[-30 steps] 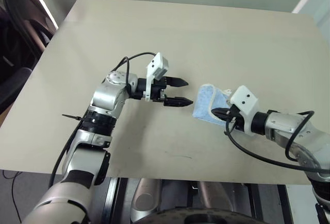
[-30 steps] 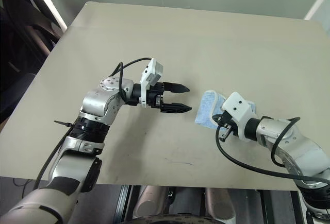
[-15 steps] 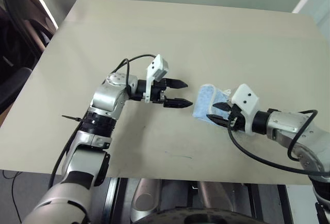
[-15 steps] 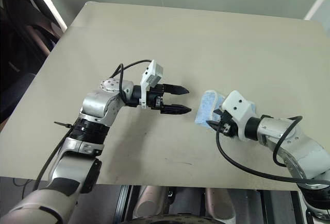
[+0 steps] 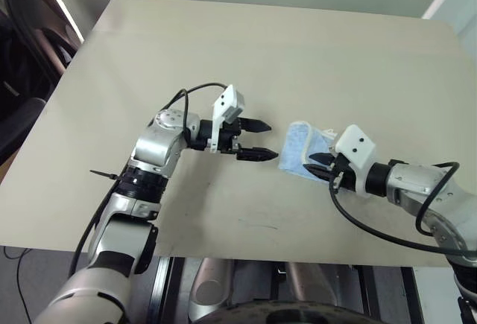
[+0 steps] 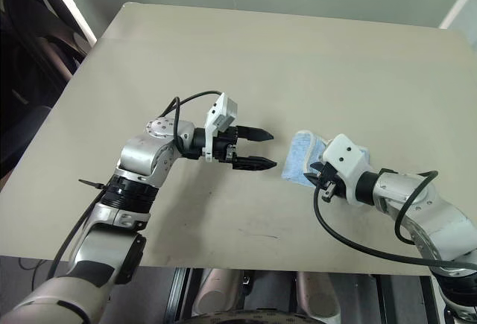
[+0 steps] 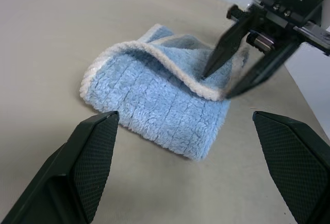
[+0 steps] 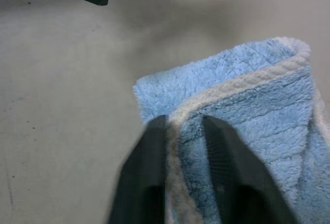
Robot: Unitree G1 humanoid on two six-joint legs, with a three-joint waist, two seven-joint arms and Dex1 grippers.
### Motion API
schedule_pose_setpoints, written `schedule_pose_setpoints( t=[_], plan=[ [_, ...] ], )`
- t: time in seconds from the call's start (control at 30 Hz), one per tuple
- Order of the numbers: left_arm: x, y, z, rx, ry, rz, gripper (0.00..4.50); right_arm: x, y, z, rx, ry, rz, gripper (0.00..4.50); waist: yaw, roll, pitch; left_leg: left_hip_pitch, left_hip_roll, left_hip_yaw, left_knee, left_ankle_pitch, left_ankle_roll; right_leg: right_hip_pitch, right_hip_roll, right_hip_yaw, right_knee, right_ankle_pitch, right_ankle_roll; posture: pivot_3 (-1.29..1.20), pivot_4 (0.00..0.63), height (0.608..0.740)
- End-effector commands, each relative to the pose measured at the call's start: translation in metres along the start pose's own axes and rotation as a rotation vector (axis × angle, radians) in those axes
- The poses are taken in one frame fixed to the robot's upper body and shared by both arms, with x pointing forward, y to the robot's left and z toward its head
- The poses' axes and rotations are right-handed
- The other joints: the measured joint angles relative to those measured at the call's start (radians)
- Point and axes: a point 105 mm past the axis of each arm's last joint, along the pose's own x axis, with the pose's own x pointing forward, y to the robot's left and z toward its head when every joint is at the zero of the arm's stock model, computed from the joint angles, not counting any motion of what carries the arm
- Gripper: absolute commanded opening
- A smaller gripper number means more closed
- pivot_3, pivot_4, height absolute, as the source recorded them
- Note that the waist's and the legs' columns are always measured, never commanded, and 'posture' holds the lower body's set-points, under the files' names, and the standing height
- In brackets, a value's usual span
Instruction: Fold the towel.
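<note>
On the right half of the beige table (image 5: 223, 33), well back from its front edge, the light blue fluffy terry towel (image 5: 297, 153) is seen already bunched into a small folded bundle. Its white stitched edge is under the right gripper (image 8: 181, 131), jaws partly open over the hem, probably so the top layer can be pulled over. The left gripper (image 5: 257, 140) is held just left of the cloth, jaws spread wide, likely ready to pin it.
</note>
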Motion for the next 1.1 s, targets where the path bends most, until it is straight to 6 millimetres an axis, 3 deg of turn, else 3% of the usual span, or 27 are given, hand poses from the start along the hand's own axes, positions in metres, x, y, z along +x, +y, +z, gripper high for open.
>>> schedule_pose_setpoints(
  t=[0.03,0.3,0.4,0.57,1.1],
  plan=[
    [0.0,-0.005,0.009,0.05,-0.008,-0.009,4.5,-0.003,-0.002,0.003,-0.041,-0.005,-0.012,0.04,0.0,0.0,0.0,0.0,0.0,0.0,0.0,0.0,0.0,0.0,0.0,0.0,0.0,0.0,0.0,0.0,0.15,0.697],
    [0.0,-0.005,0.007,0.044,-0.006,-0.004,4.5,-0.007,0.005,0.01,-0.044,-0.046,0.031,0.04,0.0,0.0,0.0,0.0,0.0,0.0,0.0,0.0,0.0,0.0,0.0,0.0,0.0,0.0,0.0,0.0,0.15,0.697],
    [0.0,-0.005,0.006,0.042,-0.005,-0.004,4.5,-0.01,0.008,0.012,-0.034,-0.056,0.047,0.6,0.0,0.0,0.0,0.0,0.0,0.0,0.0,0.0,0.0,0.0,0.0,0.0,0.0,0.0,0.0,0.0,0.15,0.697],
    [0.001,-0.006,0.004,0.042,-0.004,-0.003,4.5,-0.014,0.006,0.01,-0.054,-0.052,0.021,2.27,0.0,0.0,0.0,0.0,0.0,0.0,0.0,0.0,0.0,0.0,0.0,0.0,0.0,0.0,0.0,0.0,0.15,0.697],
    [0.002,-0.004,0.003,0.05,0.004,0.007,4.5,-0.02,-0.01,-0.001,-0.172,-0.033,-0.067,2.27,-0.001,0.0,0.0,0.0,0.0,0.0,0.0,0.0,0.0,0.0,0.0,0.0,0.0,0.0,0.0,0.0,0.15,0.697]
  ],
)
